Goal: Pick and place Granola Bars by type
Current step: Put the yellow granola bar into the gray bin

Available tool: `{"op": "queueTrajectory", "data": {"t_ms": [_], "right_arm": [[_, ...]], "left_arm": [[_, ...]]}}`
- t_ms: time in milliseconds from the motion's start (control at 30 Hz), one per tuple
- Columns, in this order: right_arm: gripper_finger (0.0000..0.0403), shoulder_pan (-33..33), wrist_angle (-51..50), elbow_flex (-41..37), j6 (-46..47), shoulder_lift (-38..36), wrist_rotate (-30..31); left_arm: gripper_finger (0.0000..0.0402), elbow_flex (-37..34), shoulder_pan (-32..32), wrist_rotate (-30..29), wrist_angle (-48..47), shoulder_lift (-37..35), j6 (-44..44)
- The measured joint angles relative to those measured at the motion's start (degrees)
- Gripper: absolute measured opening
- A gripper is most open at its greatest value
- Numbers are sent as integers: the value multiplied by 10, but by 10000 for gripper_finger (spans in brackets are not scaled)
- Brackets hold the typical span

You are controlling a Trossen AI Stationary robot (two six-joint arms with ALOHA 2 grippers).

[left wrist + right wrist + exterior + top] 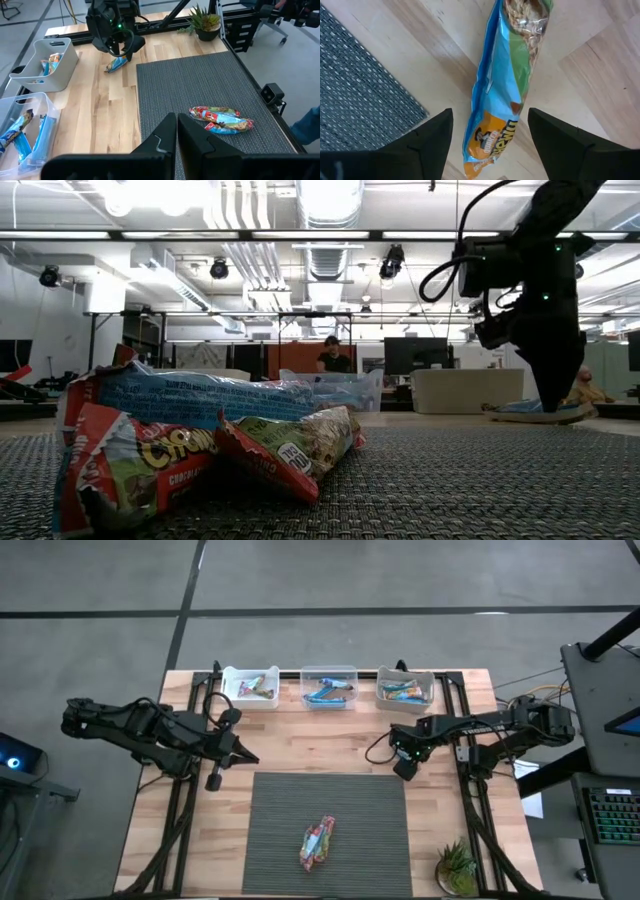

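Right gripper (490, 135) is spread wide, holding nothing, nose-down over the blue bar (507, 85) lying flat on the bare desk (600, 75). The bar runs lengthwise between the two fingers (427, 137), its orange end nearest the gripper, so the jaws already straddle its narrow width.

My read: this is the pick. Drop straight down, keep the bar centred, close across the short side around mid-length so the foil doesn't buckle or swing. Fingertips need to reach the wood or the wrapper will slip out.

Just beside the gripper is the edge of the grey mat (360, 85); stay off it.

Farther out: three more bars (318, 843) piled on the mat, still unsorted, and three bins (329, 687) at the desk's far edge.

Left gripper (177, 131) is closed and empty, waiting by the mat's opposite edge.
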Motion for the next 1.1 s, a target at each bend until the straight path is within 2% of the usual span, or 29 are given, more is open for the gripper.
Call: {"op": "queueTrajectory", "data": {"t_ms": [600,1100], "right_arm": [[213,0,13,-11,0,0,0],[119,-1,20,-34,9,-1,-12]], "left_arm": [[0,0,0,0,0,0,-1],[0,0,0,0,0,0,-5]]}}
